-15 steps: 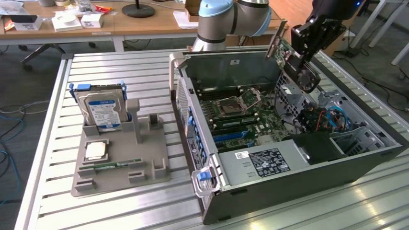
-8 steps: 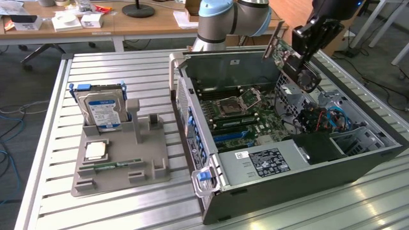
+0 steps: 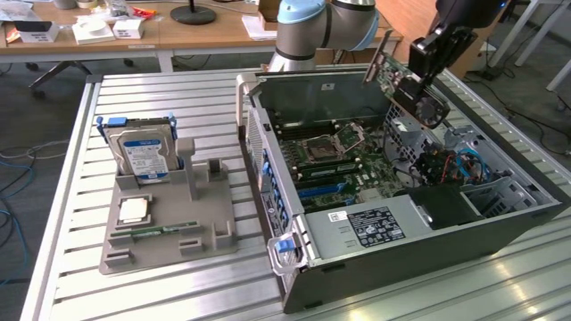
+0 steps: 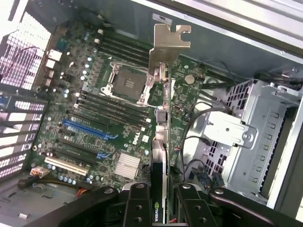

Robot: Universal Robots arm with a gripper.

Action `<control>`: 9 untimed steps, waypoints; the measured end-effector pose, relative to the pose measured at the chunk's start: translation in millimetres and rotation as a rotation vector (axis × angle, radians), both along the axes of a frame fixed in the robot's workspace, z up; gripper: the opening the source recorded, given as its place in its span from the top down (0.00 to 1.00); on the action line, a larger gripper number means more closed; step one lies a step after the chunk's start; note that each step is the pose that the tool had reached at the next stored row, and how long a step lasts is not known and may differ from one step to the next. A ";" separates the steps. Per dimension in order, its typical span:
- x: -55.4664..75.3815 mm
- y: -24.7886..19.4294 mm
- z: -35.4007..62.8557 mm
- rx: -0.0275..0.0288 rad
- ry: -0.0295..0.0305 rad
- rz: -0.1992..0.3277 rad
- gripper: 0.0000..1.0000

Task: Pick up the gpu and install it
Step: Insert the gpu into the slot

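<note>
The gripper, closed partway onto the gpu, holds the card tilted in the air above the motherboard of the open computer case on the bench, silver bracket at the far end.

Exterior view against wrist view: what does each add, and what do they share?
Exterior view: the hard drive upright in the grey fixture, beside the open computer case on the slatted table. Wrist view: a coin battery and finned heatsink on the motherboard. Shared: the gripper shut on the gpu above the board, and the CPU socket.
</note>
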State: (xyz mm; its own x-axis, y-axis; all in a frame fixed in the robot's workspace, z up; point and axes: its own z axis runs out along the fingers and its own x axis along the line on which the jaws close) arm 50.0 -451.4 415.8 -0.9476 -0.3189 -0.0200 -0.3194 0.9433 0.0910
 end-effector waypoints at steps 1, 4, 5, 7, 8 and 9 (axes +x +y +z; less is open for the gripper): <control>0.0 0.0 0.0 0.0000 0.0000 0.011 0.74; 0.0 0.0 0.0 0.0000 0.0000 0.047 0.74; 0.0 0.0 0.0 0.0000 0.0000 0.061 0.74; 0.0 0.0 -0.1 0.0000 0.0000 0.085 0.74; 0.0 0.0 -0.1 0.0001 0.0000 0.096 0.74; 0.0 0.0 -0.1 0.0001 0.0000 0.107 0.74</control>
State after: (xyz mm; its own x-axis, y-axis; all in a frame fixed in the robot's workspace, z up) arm 50.0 -451.4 415.7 -0.9081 -0.4184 -0.0200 -0.4184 0.9037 0.0911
